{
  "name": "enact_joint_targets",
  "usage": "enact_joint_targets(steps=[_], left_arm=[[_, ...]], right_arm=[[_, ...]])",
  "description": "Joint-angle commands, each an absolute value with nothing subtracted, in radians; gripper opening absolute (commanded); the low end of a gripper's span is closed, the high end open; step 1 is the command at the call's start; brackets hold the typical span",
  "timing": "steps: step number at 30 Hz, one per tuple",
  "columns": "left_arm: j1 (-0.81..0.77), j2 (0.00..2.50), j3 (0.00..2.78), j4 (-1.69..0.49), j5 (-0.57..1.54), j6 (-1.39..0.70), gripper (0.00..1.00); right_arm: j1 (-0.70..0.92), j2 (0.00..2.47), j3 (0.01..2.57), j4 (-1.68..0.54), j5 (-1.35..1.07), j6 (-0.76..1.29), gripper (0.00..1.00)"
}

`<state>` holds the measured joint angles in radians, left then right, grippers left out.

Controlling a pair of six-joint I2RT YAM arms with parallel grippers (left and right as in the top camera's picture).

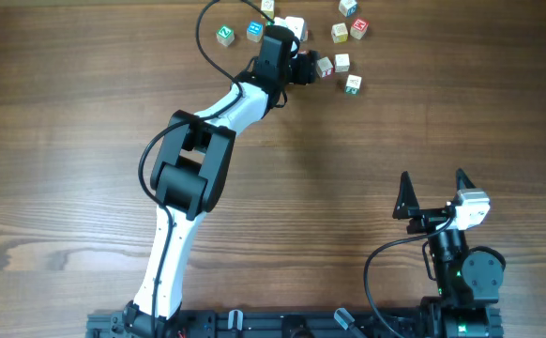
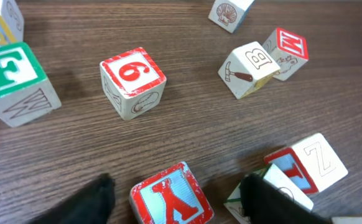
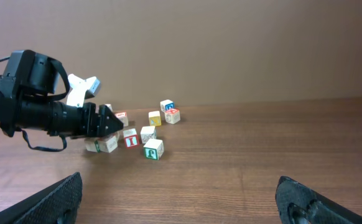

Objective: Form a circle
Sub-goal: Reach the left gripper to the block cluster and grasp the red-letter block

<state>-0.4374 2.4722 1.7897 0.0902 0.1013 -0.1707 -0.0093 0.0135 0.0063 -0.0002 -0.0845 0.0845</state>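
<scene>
Dark wood-grain table (image 1: 85, 141), plain tan wall (image 3: 231, 50) behind it. No circle so far: the small wooden letter cubes (image 1: 341, 62) sit scattered at the overhead's top middle. Left gripper (image 2: 178, 185) is partway open, straddling a red-framed blue-faced cube (image 2: 171, 202) with gaps either side. Right gripper (image 1: 432, 183) gapes wide at lower right, holding nothing.

Overhead view: a dark brown wood-grain desk (image 1: 67, 141) is filling the whole frame, its grain running left to right. Right wrist view: the desk is stretching back to a plain tan wall (image 3: 243, 56), which is meeting it along a straight horizontal line. Soft, even light is falling across the scene, casting only faint, blurred shadows on the desk and leaving the wall without glare.
</scene>
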Motion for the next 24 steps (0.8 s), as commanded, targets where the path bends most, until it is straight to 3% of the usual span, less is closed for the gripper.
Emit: enact_joint_targets(steps=[1, 11, 14, 20, 24], left_arm=[[-0.432, 2.489, 1.808, 0.086, 0.091, -0.172, 0.48], [-0.365, 2.333, 1.871, -0.077, 0.092, -0.171, 0.27], [-0.340, 2.196, 1.871, -0.166, 0.092, -0.171, 0.26], [-0.377, 1.924, 1.870, -0.497, 0.099, -0.171, 0.26], [-0.456, 1.850, 1.870, -0.755, 0.100, -0.172, 0.19]], right_arm=[[-0.005, 0.007, 0.005, 0.002, -0.078, 0.081, 1.00], [-0.005, 0.007, 0.005, 0.002, -0.078, 0.081, 1.00], [-0.005, 0.007, 0.005, 0.002, -0.078, 0.081, 1.00], [-0.005, 0.007, 0.005, 0.002, -0.078, 0.081, 1.00], [-0.005, 0.007, 0.005, 0.002, -0.078, 0.080, 1.00]])
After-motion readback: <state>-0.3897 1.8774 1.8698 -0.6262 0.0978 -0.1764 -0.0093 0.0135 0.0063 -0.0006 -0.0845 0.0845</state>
